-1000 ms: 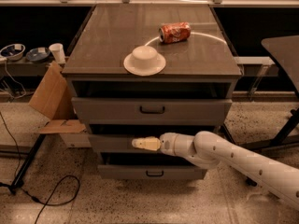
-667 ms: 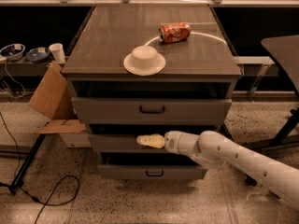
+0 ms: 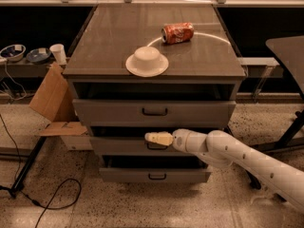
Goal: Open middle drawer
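Camera view shows our claw [image 3: 151, 138] right at the front of the middle drawer [image 3: 118, 145], whose black handle [image 3: 156, 148] sits just beneath it. The taller top drawer [image 3: 104, 112] lies above the claw, the bottom drawer [image 3: 123, 175] below. We cannot tell whether the claw is spread or clamped. We judge this the grasping step. The next move calls for a secure hold, then a straight outward pull.

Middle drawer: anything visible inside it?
Only a dark gap shows above the middle drawer's front. Its inside lies in shadow beneath the top drawer, so any contents cannot be seen. The pincer sits against the front at the handle, covering part of it.
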### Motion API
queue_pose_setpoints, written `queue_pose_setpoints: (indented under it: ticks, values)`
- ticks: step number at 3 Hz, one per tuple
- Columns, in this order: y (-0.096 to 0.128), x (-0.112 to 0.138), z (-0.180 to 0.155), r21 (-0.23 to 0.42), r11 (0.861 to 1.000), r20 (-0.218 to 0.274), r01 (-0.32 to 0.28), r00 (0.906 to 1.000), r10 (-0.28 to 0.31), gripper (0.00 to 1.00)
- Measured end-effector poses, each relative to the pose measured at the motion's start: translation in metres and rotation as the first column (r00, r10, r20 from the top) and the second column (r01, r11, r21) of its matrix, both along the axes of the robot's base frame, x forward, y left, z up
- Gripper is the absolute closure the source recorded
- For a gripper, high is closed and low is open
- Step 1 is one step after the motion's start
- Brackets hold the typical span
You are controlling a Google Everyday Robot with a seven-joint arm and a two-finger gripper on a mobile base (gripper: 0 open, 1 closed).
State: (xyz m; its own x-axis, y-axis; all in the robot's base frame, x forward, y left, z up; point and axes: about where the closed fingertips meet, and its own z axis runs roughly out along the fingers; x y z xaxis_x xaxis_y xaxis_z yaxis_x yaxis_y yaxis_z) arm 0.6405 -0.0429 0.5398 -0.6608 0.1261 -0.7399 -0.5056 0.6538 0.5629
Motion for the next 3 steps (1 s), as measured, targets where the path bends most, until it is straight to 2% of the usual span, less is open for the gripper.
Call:
queue_pose_setpoints:
  ticks: [1,2,3]
  values:
    - [-0.007,0.019,-0.001,0.003,1.000,0.011,0.008,0.9999,-0.008,0.00]
    - [-0.010,0.026,-0.003,0.003,1.000,0.005,0.016,0.9999,-0.016,0.00]
    - [-0.013,0.038,-0.022,-0.011,0.999,-0.052,0.034,0.9981,-0.034,0.00]
